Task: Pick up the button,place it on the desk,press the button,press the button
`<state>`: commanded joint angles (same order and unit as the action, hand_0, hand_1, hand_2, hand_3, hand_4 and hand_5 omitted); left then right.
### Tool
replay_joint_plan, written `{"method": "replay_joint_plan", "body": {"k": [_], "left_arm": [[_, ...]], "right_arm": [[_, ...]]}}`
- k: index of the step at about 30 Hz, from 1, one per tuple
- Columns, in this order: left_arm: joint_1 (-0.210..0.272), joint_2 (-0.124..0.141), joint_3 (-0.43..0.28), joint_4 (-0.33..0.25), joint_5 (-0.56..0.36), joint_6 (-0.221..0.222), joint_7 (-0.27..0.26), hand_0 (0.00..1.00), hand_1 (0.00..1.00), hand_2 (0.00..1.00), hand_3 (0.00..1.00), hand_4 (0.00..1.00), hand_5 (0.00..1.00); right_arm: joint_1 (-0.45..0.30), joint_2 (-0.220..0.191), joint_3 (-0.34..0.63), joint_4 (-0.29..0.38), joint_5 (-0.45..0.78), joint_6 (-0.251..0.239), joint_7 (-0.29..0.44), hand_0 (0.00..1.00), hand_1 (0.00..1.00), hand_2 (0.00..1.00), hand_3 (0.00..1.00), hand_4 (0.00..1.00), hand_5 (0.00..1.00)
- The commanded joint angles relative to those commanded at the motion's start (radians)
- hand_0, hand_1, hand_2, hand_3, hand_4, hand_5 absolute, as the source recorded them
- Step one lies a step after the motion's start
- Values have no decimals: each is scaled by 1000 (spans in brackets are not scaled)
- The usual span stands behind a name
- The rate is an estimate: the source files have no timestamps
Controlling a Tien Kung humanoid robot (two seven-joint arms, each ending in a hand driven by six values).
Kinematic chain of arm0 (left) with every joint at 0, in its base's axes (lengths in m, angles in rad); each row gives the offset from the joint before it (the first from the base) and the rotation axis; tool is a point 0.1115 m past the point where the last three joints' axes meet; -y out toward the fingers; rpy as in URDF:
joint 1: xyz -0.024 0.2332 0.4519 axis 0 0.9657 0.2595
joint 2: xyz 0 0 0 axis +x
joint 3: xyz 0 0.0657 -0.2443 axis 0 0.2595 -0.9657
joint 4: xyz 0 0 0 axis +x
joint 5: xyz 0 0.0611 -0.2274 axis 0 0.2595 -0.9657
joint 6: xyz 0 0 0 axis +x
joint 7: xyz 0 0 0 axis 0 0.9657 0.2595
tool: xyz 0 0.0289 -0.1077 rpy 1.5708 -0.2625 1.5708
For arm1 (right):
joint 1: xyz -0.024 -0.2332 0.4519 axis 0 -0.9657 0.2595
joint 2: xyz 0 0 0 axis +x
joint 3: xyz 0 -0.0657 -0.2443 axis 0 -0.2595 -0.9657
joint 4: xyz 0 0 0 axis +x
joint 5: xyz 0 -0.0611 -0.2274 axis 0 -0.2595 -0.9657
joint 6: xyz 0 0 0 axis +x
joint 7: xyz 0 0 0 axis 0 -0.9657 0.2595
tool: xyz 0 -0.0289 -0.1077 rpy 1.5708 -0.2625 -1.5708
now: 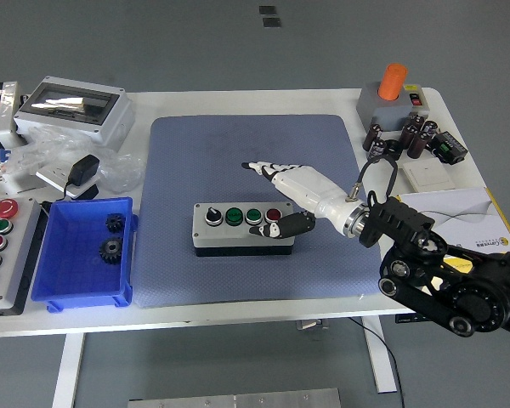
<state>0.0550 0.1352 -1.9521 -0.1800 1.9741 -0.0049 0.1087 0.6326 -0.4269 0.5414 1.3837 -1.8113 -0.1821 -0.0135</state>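
Observation:
A grey button box with a black knob, two green buttons and a red button lies flat on the blue mat. My right hand is white with black fingertips. It hovers over the box's right end, fingers spread and raised above the far side, thumb down by the red button. It holds nothing. My left arm is out of view.
A blue bin with two black gears stands at the left. A second button panel lies at the far left edge. A clear-lidded enclosure is back left. A grey base with an orange cylinder, capacitors and a booklet are at right.

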Motion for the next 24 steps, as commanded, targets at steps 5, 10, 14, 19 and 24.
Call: {"method": "replay_joint_plan", "body": {"k": [5, 10, 14, 19, 24], "left_arm": [[1, 2, -6, 0, 2, 1, -2, 726, 732, 601, 600, 604, 197], [0, 2, -10, 0, 4, 0, -7, 726, 732, 603, 600, 605, 198], [-2, 1, -11, 0, 4, -2, -9, 726, 732, 603, 600, 605, 198], [-2, 2, -14, 0, 5, -3, -13, 726, 732, 603, 601, 606, 201], [-1, 1, -17, 0, 6, -4, -17, 726, 733, 605, 603, 611, 207]], "right_arm": [[13, -90, 41, 112, -68, 86, -55, 861, 908, 998, 998, 931, 373], [20, -110, 13, 159, -73, 140, -68, 864, 895, 878, 920, 692, 263], [22, -102, 3, 164, -63, 139, -65, 864, 895, 878, 920, 692, 263], [33, -93, -17, 160, -70, 119, -62, 941, 937, 910, 748, 213, 78], [43, -90, -30, 157, -107, 107, -67, 978, 958, 923, 645, 2, 68]]}}
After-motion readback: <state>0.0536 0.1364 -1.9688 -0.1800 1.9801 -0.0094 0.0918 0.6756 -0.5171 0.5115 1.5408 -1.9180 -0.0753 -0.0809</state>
